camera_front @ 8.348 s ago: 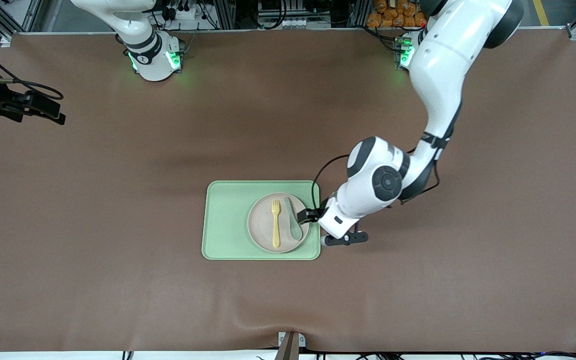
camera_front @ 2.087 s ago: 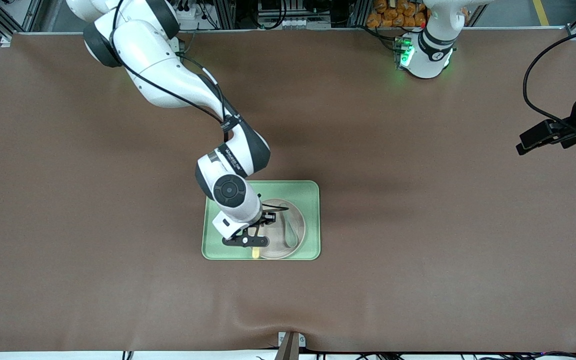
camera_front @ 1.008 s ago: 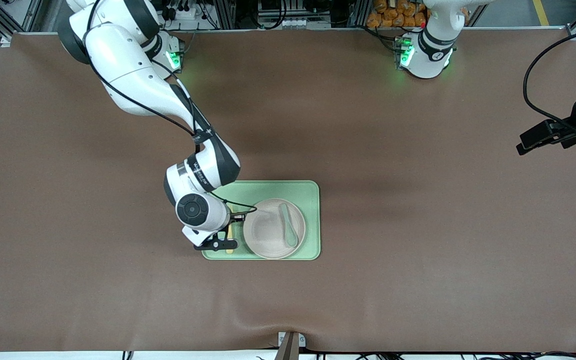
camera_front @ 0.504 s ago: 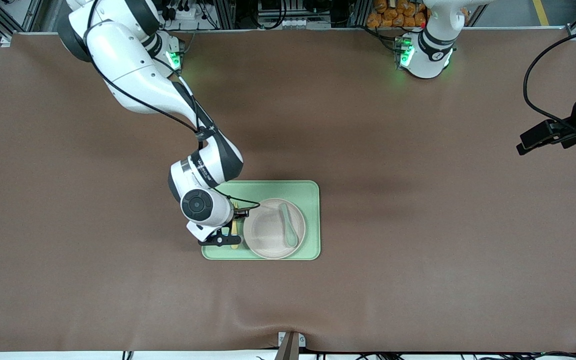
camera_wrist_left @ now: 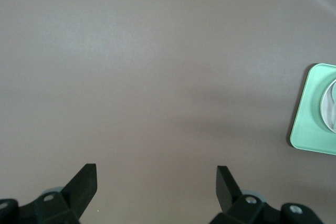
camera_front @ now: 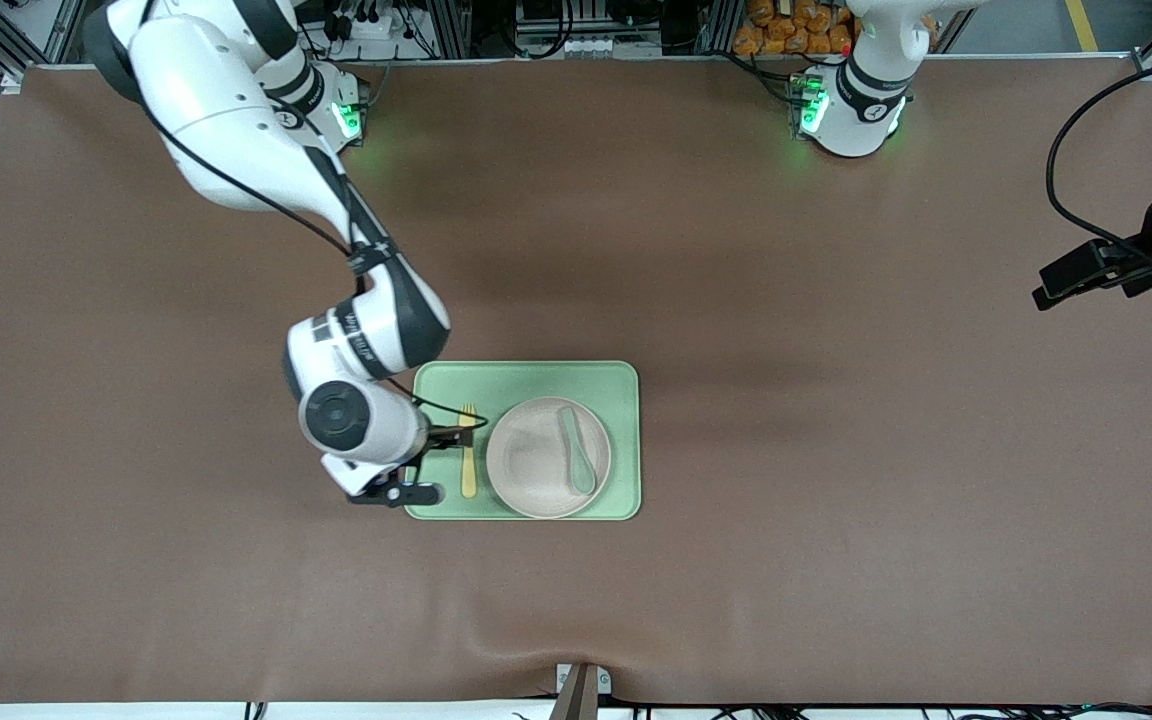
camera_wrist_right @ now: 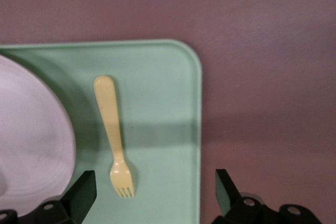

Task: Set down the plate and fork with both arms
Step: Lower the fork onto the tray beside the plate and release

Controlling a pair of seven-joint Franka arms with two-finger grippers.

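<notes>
Looking down from the front camera, I see the fork (camera_front: 468, 452) lying flat on the light-green tray (camera_front: 526, 376), on the bare strip between the plate (camera_front: 536, 460) and the tray's edge toward the right arm's end of the worktop (camera_front: 736, 250). Its tines point toward the robots' bases and its handle toward the front camera. It lies just beside the plate and apart from it, as the right wrist view also shows: fork (camera_wrist_right: 114, 136) on green, the plate's rim (camera_wrist_right: 31, 145) next to it, a gap of tray (camera_wrist_right: 163, 103) between them.

The plate sits on the tray at the end toward the left arm, and a grey-green spoon (camera_front: 576, 450) rests on it, bowl toward the front camera.

My right gripper (camera_front: 391, 493) hangs over the tray's edge at the corner nearer the front camera, with nothing in it. In its wrist view the jaws stand wide apart, one finger (camera_wrist_right: 81, 192) over the tray and the other (camera_wrist_right: 226, 190) over the brown worktop, the fork lying free between them.

My left gripper (camera_wrist_left: 156, 182) waits well apart from the tray, out at the left arm's end of the worktop. Its jaws are also spread wide and empty over bare brown surface, with only a corner of the tray (camera_wrist_left: 307, 124) showing in its view.
</notes>
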